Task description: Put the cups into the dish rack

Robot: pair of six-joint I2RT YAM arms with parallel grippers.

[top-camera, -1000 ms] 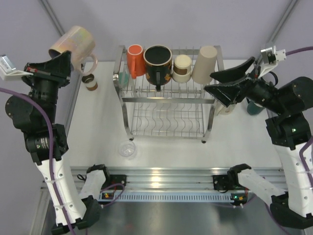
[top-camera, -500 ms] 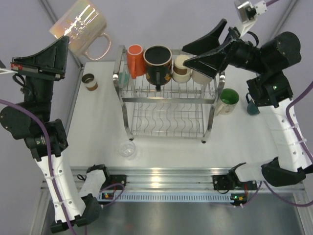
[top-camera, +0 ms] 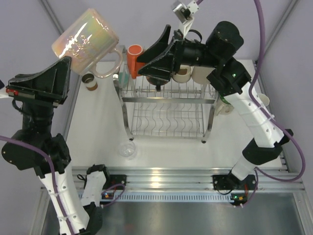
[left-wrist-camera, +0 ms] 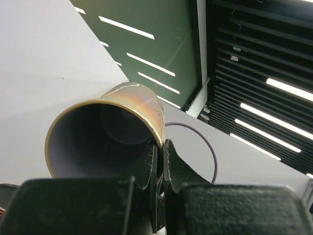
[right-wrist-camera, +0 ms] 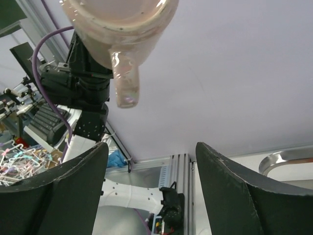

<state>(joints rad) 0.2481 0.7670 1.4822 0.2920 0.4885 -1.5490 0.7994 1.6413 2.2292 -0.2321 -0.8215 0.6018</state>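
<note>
High above the table's left side, my left gripper (top-camera: 66, 73) is shut on the rim of a pink iridescent mug (top-camera: 85, 39). The left wrist view shows both fingers pinching the rim of this mug (left-wrist-camera: 112, 132). My right gripper (top-camera: 144, 63) hangs open over the top tier of the dish rack (top-camera: 168, 105), pointing left at the mug and apart from it. In the right wrist view the mug (right-wrist-camera: 122, 29) and its handle sit above the open right gripper (right-wrist-camera: 151, 161). On the top tier stand an orange cup (top-camera: 135, 61), a brown-cream paper cup (top-camera: 183, 73) and a beige cup (top-camera: 200, 74). The right gripper mostly hides the black mug.
A clear cup (top-camera: 127, 149) stands on the table in front of the rack. A small brown cup (top-camera: 89, 82) sits left of it and a teal cup (top-camera: 123, 76) at its left end. The right arm partly hides a green mug (top-camera: 222, 106).
My right arm has swung left from the table's right side to over the rack's top tier, still open. The left arm has carried the mug higher and rightward, nearer the rack.
</note>
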